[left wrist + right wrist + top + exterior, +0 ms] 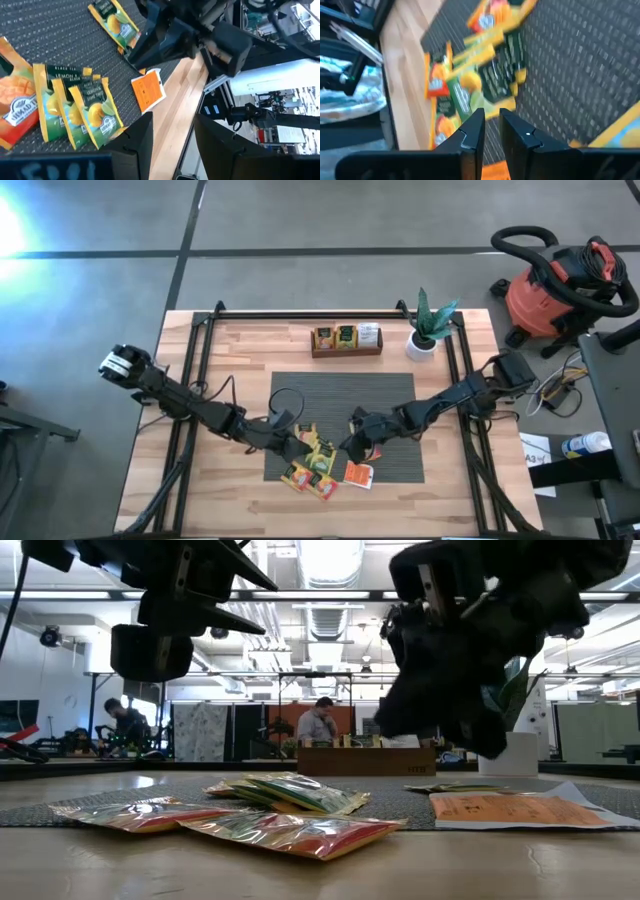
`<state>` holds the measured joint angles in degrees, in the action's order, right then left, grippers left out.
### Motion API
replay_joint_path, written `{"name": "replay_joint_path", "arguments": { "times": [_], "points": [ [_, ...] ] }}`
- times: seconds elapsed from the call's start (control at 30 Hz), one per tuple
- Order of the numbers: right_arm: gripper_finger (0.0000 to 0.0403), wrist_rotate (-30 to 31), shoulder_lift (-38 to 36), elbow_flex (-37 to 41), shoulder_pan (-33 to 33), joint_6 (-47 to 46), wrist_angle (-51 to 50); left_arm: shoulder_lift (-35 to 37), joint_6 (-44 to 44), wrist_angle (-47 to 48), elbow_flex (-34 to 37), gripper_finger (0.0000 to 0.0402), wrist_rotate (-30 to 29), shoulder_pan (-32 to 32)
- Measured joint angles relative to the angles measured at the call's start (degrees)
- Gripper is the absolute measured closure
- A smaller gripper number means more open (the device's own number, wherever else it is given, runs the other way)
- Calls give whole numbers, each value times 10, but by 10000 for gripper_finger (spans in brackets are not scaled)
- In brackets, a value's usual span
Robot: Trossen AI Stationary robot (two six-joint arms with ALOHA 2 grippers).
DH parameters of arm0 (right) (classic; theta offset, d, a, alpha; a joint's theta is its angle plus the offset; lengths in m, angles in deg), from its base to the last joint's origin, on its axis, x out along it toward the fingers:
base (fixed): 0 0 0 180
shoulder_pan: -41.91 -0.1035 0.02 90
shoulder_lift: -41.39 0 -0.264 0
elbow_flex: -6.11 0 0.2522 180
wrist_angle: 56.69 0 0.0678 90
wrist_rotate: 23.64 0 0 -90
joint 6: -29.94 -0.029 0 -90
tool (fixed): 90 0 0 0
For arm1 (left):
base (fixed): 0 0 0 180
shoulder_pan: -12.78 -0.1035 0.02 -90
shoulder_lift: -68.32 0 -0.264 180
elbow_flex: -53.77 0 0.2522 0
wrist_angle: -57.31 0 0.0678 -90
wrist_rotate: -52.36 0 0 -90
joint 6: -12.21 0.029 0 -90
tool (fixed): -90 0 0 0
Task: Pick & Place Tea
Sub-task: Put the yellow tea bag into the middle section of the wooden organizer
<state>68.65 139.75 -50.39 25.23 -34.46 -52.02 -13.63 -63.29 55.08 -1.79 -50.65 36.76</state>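
Several tea sachets (pixel 315 465), yellow-green and orange-red, lie overlapping at the near edge of the grey ribbed mat (pixel 400 395). In the low view the pile of sachets (pixel 290 795) lies flat. One orange-and-white sachet (pixel 358 473) lies apart to the right; in the left wrist view it is the sachet (pixel 147 91) half on the wood. My left gripper (pixel 297 446) hovers open just left of the pile (pixel 75 107), with its fingers partly apart (pixel 172 145). My right gripper (pixel 352 445) hangs above the mat right of the pile, with a narrow gap between its fingertips (pixel 492 117), and holds nothing.
A dark wooden tray (pixel 345 352) with a few sachets standing in it sits at the far side. Beside it is a potted plant (pixel 425 340) in a white pot. Black rails run along both sides of the table. A red vacuum (pixel 560 290) stands on the floor. People (pixel 322 725) sit far behind.
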Motion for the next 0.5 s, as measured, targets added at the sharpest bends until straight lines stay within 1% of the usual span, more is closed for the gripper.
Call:
{"name": "replay_joint_path", "arguments": {
  "times": [0.17, 0.4, 0.5],
  "points": [
    [346, 3, 11, -8, -3, 10, 7, -8, -16, 6, 1, 264, 11, 10],
    [346, 3, 16, -8, -4, 4, 8, -60, -69, 2, 3, 264, 16, 14],
    [346, 3, 16, -8, -4, 5, 5, -81, -76, -6, -6, 264, 21, 14]
  ]
}}
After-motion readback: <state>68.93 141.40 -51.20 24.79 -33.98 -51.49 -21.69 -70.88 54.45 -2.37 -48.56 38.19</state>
